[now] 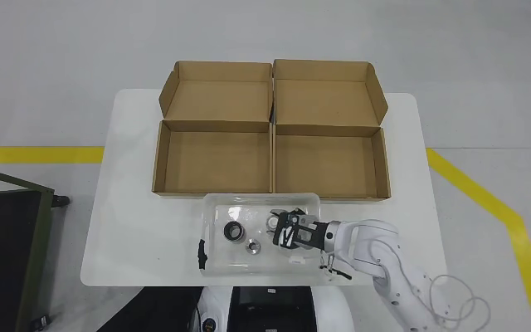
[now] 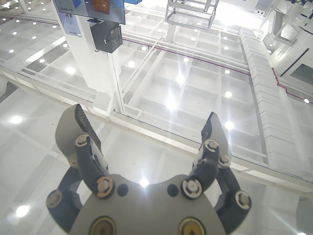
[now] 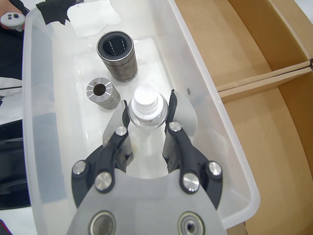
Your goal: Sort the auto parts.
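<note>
A clear plastic bin (image 3: 193,50) (image 1: 216,203) at the table's front holds the parts. My right gripper (image 3: 148,100) (image 1: 284,232) is down inside it, shut on a clear bottle with a white stepped cap (image 3: 146,103). Beside it stand a small steel cylinder with a centre hole (image 3: 102,93) (image 1: 253,246) and a taller dark linear bearing (image 3: 117,56) (image 1: 234,231). My left gripper (image 2: 145,113) points up at the ceiling, open with nothing between its fingers.
Two open cardboard boxes (image 1: 213,162) (image 1: 330,164) sit side by side just beyond the bin, lids folded back. Black tape (image 3: 57,9) and a white paper scrap (image 3: 93,20) lie at the bin's left end. Bare white table (image 1: 124,216) flanks the bin.
</note>
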Motion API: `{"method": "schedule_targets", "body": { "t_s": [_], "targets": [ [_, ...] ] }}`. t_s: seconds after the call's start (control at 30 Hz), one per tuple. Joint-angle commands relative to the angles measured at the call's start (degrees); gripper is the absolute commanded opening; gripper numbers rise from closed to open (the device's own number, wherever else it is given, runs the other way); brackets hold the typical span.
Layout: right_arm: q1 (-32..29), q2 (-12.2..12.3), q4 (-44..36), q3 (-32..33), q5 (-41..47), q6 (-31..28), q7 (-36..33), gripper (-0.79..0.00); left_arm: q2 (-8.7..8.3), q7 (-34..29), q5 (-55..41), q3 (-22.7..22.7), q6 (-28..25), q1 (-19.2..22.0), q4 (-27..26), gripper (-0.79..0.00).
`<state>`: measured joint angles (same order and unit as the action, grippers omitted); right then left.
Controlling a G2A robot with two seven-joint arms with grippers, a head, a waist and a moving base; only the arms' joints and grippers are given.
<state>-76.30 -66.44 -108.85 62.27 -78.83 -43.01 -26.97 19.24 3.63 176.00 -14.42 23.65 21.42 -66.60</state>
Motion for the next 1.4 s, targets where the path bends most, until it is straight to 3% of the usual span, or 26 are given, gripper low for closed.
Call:
{"method": "schedule_targets", "body": {
  "t_s": [0.0,0.73,1.37],
  "targets": [
    [0.0,0.1,-0.3,0.0,0.0,-0.1,0.0,-0.785,0.0,0.0,0.0,0.0,0.0,0.0,0.0,0.0],
    [-1.7,1.4,-13.3,3.3,9.0,-1.7,0.8,-0.785,0.0,0.0,0.0,0.0,0.0,0.0,0.0,0.0],
    [3.3,0.4,-12.9,5.4,22.9,6.4,17.6,-0.785,0.0,0.0,0.0,0.0,0.0,0.0,0.0,0.0]
  ]
}}
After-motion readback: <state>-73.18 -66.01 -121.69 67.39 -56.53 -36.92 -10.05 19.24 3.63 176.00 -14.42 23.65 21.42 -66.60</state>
